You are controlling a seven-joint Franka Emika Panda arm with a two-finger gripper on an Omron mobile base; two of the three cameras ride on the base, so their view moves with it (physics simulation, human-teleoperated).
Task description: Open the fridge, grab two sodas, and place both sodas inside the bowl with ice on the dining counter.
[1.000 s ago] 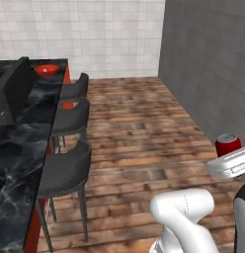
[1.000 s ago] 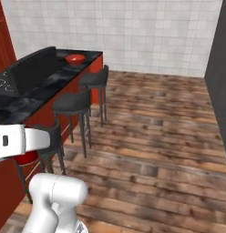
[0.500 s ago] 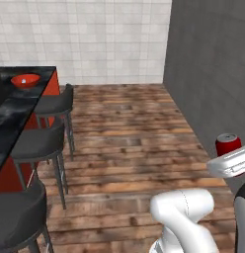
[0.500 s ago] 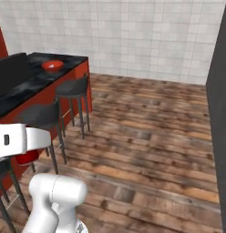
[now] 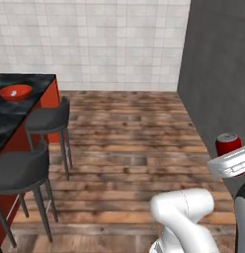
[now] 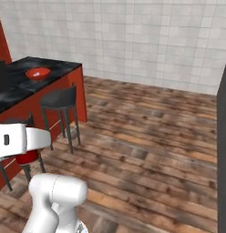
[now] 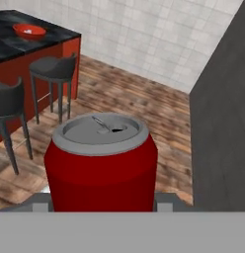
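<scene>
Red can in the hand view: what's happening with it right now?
The gripper is closed on the red can, holding it upright, silver top up. Over at the far end of the dining counter sits the red bowl with some white ice; no can lies in it yet. Dark stools line the counter's side.

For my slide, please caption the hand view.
Red soda can held upright in the gripper, red bowl on the dining counter beyond.
</scene>
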